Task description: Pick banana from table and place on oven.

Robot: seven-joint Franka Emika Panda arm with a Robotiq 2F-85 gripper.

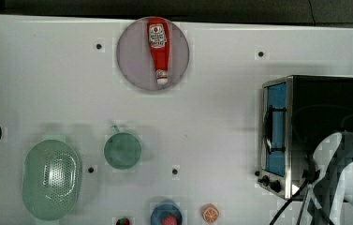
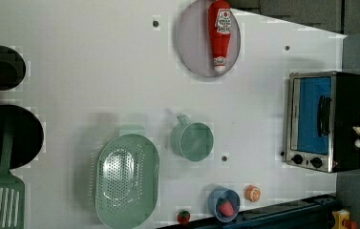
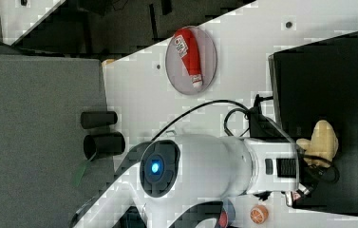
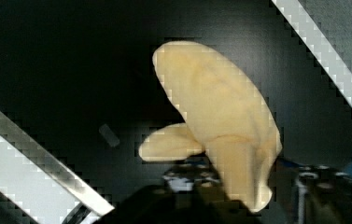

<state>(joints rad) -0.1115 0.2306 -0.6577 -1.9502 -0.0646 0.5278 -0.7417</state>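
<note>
Wrist view puts the banana [image 4: 220, 121] in the middle of the frame, pale against the black top of the oven [image 4: 61, 60], with one peel flap splayed to the side and its lower end running down among the dark gripper [image 4: 239, 196] parts at the bottom edge. The jaws are opening around the fruit.

Right view shows the same thing from the side: the banana [image 3: 321, 140] sits at the middle right of the frame, over the oven's black top [image 3: 328, 76], right at the end of the white arm [image 3: 205, 166]. Left view places it at the far right edge, level with the oven door [image 2: 313, 114].

The step in hand looks like the release onto the oven. To do it well, the fruit should be resting flat on the black surface, well inside its silver edges, before the jaws part fully; then the arm should lift straight away so the fingers do not catch a peel flap and drag the banana toward the edge. The table [image 1: 211, 117] lies clear of this work.
</note>
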